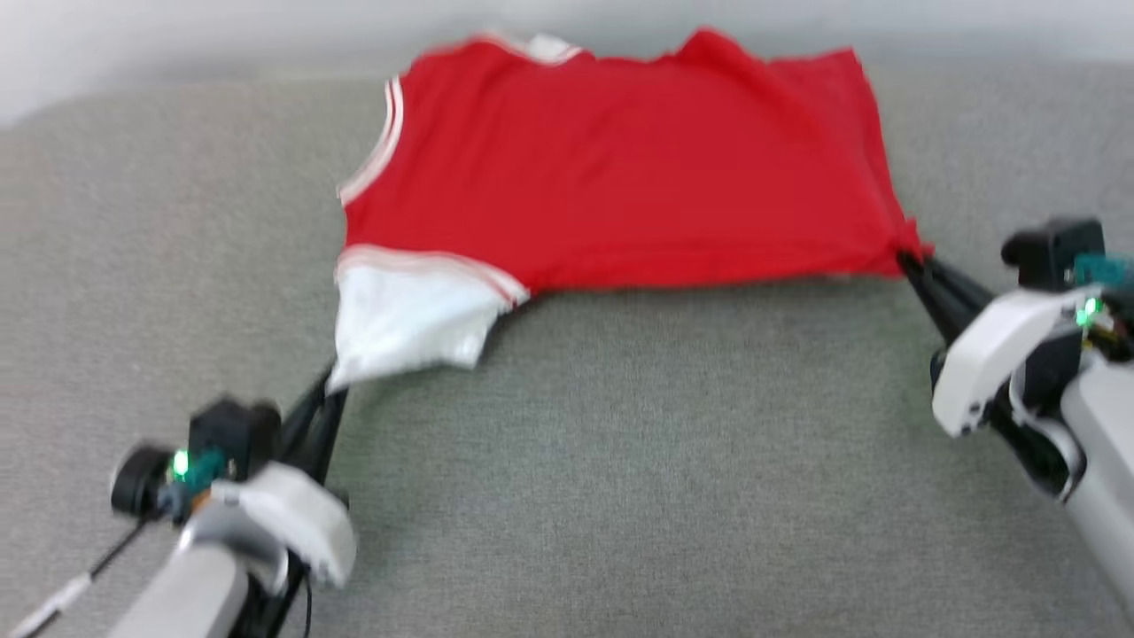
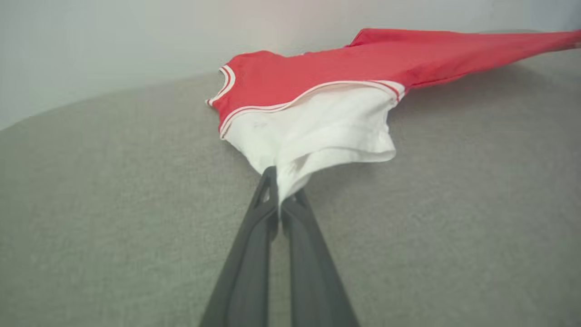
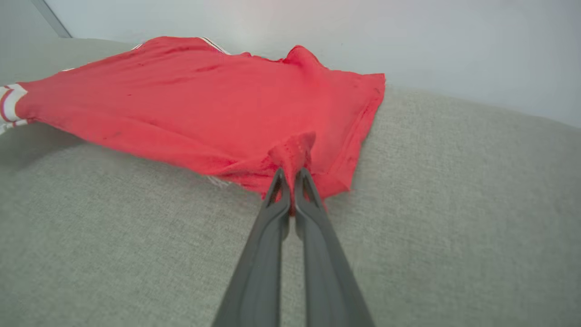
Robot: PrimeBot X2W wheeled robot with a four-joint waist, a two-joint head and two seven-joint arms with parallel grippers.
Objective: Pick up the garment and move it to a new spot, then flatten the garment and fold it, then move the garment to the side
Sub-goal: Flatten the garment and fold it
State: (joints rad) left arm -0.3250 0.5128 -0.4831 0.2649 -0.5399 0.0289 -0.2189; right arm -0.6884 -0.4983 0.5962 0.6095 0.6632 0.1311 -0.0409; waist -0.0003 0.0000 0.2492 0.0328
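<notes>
The garment, a red T-shirt with white sleeves and striped trim, lies spread across the far half of the grey cushion, plain red side up; no print shows. My left gripper is shut on the tip of the white sleeve at the shirt's near left corner, pulling it out toward me. My right gripper is shut on the red hem corner at the near right. The near edge of the garment hangs slightly lifted and taut between the two grips.
A grey fabric surface stretches wide in front of the shirt and to both sides. A pale wall runs right behind the shirt's far edge.
</notes>
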